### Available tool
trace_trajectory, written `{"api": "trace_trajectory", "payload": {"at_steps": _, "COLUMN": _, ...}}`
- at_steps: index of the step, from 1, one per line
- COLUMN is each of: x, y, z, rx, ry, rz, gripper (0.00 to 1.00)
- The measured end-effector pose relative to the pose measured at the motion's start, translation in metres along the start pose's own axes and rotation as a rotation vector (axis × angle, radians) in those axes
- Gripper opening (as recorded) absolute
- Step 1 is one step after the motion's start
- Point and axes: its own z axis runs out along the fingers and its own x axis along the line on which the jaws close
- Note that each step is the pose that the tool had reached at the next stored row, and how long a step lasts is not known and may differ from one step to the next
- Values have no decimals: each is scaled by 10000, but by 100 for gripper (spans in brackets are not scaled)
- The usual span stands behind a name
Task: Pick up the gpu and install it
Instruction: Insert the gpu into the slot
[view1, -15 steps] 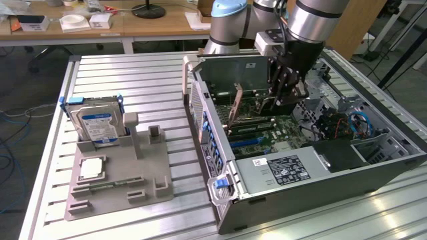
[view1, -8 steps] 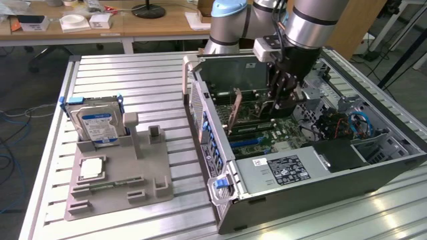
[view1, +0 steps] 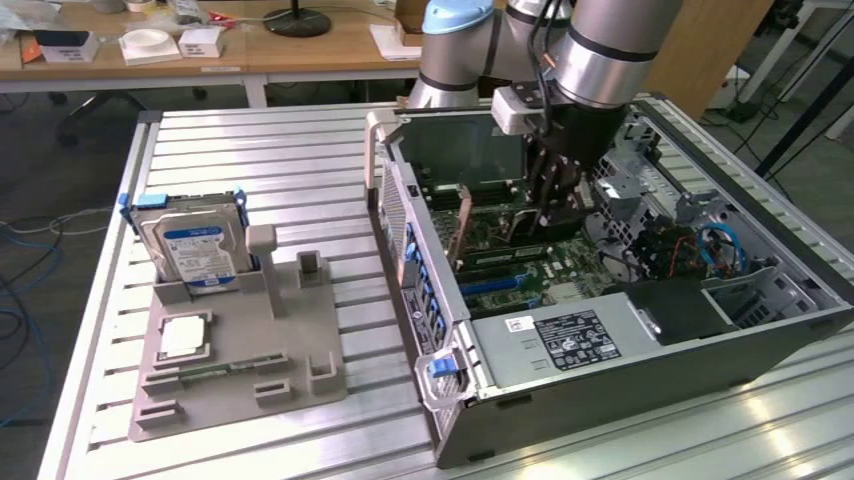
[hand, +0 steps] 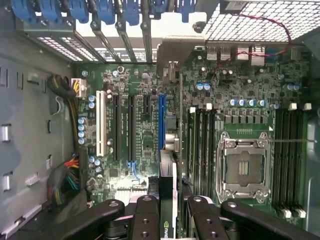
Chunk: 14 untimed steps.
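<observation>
Slatted metal table (view1: 267, 150), open PC case (view1: 534, 425) on it, lab desks behind. Arm is down inside the case. gpu (view1: 463, 228) stands on edge over the board near the rear slots, with the gripper (view1: 550, 215) at its top edge.

Fingers (hand: 147, 215) are narrow, and they look pinched on the card.

Handling, my read: light, stiff and thin. The board is fragile, so hold it by the top edge and keep off the contacts. Skewed pressure risks the slot.

Exterior view gives card height and tilt. Wrist view gives alignment: gpu (hand: 167, 200) edge-on just beside the blue slot (hand: 161, 122), with the bare socket (hand: 243, 167) well apart.
</observation>
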Motion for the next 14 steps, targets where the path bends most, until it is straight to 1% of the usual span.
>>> {"api": "trace_trajectory", "payload": {"at_steps": 2, "x": 1, "y": 21, "z": 24, "rx": 22, "ry": 3, "rz": -12, "gripper": 27}}
{"api": "trace_trajectory", "payload": {"at_steps": 4, "x": 1, "y": 37, "z": 45, "rx": 56, "ry": 5, "rz": -29, "gripper": 27}}
{"api": "trace_trajectory", "payload": {"at_steps": 6, "x": 2, "y": 45, "z": 56, "rx": 117, "ry": 9, "rz": -51, "gripper": 27}}
{"api": "trace_trajectory", "payload": {"at_steps": 8, "x": 2, "y": 45, "z": 59, "rx": 123, "ry": 8, "rz": -53, "gripper": 27}}
{"api": "trace_trajectory", "payload": {"at_steps": 10, "x": 2, "y": 45, "z": 92, "rx": 148, "ry": 12, "rz": -53, "gripper": 27}}
{"api": "trace_trajectory", "payload": {"at_steps": 11, "x": 5, "y": 90, "z": 194, "rx": 167, "ry": 35, "rz": -53, "gripper": 27}}
{"api": "trace_trajectory", "payload": {"at_steps": 12, "x": 10, "y": 169, "z": 268, "rx": 168, "ry": 82, "rz": -53, "gripper": 27}}
{"api": "trace_trajectory", "payload": {"at_steps": 13, "x": 37, "y": 245, "z": 329, "rx": 169, "ry": 148, "rz": -51, "gripper": 27}}
{"api": "trace_trajectory", "payload": {"at_steps": 14, "x": 49, "y": 250, "z": 341, "rx": 169, "ry": 160, "rz": -53, "gripper": 27}}
